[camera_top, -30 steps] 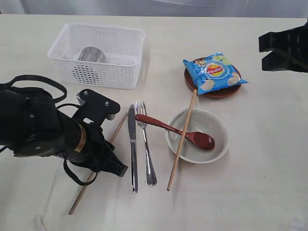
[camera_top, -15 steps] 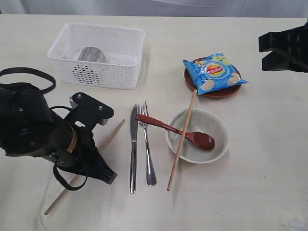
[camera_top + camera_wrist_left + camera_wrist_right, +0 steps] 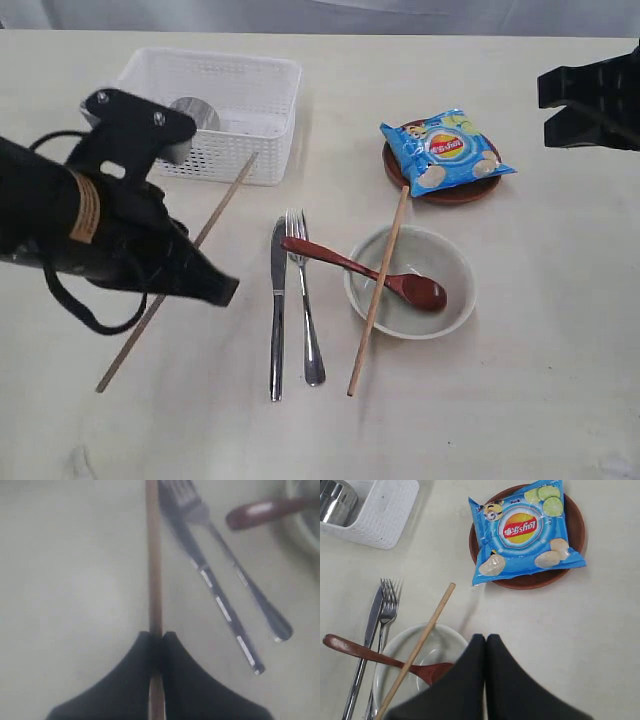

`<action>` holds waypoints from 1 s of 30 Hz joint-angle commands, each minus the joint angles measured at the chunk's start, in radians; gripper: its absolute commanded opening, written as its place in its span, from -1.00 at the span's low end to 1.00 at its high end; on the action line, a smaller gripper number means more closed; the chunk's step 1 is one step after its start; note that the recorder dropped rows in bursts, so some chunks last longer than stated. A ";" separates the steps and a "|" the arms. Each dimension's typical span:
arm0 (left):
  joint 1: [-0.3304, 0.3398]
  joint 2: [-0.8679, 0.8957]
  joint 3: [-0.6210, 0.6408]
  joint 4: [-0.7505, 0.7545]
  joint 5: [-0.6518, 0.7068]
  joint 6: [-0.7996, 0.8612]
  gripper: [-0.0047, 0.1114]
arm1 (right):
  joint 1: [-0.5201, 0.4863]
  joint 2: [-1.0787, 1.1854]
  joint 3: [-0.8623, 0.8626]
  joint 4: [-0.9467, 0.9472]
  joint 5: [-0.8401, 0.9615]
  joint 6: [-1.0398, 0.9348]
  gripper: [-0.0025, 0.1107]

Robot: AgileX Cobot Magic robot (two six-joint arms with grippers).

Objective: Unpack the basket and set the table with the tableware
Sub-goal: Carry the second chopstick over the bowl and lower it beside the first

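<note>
My left gripper (image 3: 225, 292) (image 3: 156, 635) is shut on a wooden chopstick (image 3: 226, 195) (image 3: 153, 555) and holds it slanted above the table (image 3: 520, 400), left of the knife (image 3: 276, 320) and fork (image 3: 308, 325). The second chopstick (image 3: 385, 270) leans across the pale bowl (image 3: 458, 300), where the red-brown spoon (image 3: 350, 265) also rests. A steel cup (image 3: 195, 112) stands in the white basket (image 3: 225, 160) at the back. My right gripper (image 3: 545, 108) (image 3: 485, 637) hangs shut and empty at the right, above the table to the right of the crisp bag.
A blue crisp bag (image 3: 445, 150) lies on the round brown plate (image 3: 450, 193) behind the bowl. The left arm's dark bulk covers the table's left side and part of the basket's front corner.
The left gripper closed on the chopstick lying on the table and lifted it up and back toward the basket. The right arm has not moved.
</note>
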 commanded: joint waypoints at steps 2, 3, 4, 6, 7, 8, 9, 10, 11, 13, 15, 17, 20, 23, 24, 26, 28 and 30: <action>-0.002 -0.048 -0.148 -0.161 0.042 0.049 -0.92 | -0.004 -0.007 0.004 0.008 -0.009 -0.013 -0.96; -0.002 -0.046 -0.169 -0.205 0.042 0.078 -0.92 | -0.004 -0.007 0.004 0.008 -0.009 -0.013 -0.96; -0.004 -0.038 -0.190 -0.263 0.034 0.119 -0.92 | -0.004 -0.007 0.004 0.008 -0.009 -0.013 -0.96; -0.004 -0.011 -0.223 -0.370 0.011 0.179 -0.92 | -0.004 -0.007 0.004 0.008 -0.009 -0.013 -0.96; -0.004 0.010 -0.232 -0.416 0.001 0.206 -0.92 | -0.004 -0.007 0.004 0.008 -0.009 -0.013 -0.96; -0.004 0.034 -0.243 -0.475 -0.008 0.241 -0.92 | -0.004 -0.007 0.004 0.008 -0.009 -0.013 -0.96; -0.006 0.085 -0.261 -0.599 -0.021 0.326 -0.92 | -0.004 -0.007 0.004 0.007 -0.007 -0.013 -0.96; -0.012 0.116 -0.266 -0.663 -0.028 0.378 -0.92 | -0.004 -0.007 0.004 0.007 -0.007 -0.013 -0.96; -0.037 0.173 -0.275 -0.740 -0.043 0.443 -0.92 | -0.004 -0.007 0.004 0.007 -0.005 -0.013 -0.96; -0.095 0.254 -0.299 -0.766 -0.086 0.465 -0.92 | -0.004 -0.007 0.004 0.007 -0.005 -0.013 -0.96; -0.134 0.325 -0.341 -0.766 -0.124 0.458 -0.92 | -0.004 -0.007 0.004 0.007 -0.005 -0.013 -0.96; -0.137 0.374 -0.371 -0.814 -0.143 0.441 -0.92 | -0.004 -0.007 0.004 0.007 -0.005 -0.013 -0.96; -0.158 0.431 -0.375 -0.874 -0.204 0.433 -0.92 | -0.004 -0.007 0.004 0.007 -0.005 -0.013 -0.96; -0.175 0.455 -0.375 -0.878 -0.263 0.407 -0.92 | -0.004 -0.007 0.004 0.007 -0.005 -0.013 -0.96; -0.175 0.465 -0.375 -0.878 -0.278 0.395 -0.92 | -0.004 -0.007 0.004 0.007 -0.003 -0.013 -0.96; -0.175 0.475 -0.375 -0.874 -0.280 0.384 -0.92 | -0.004 -0.007 0.004 0.007 -0.003 -0.013 -0.96; -0.175 0.489 -0.375 -0.870 -0.280 0.377 -0.92 | -0.004 -0.007 0.004 0.007 -0.003 -0.013 -0.96; -0.175 0.502 -0.375 -0.866 -0.280 0.377 -0.92 | -0.004 -0.007 0.004 0.007 -0.003 -0.013 -0.96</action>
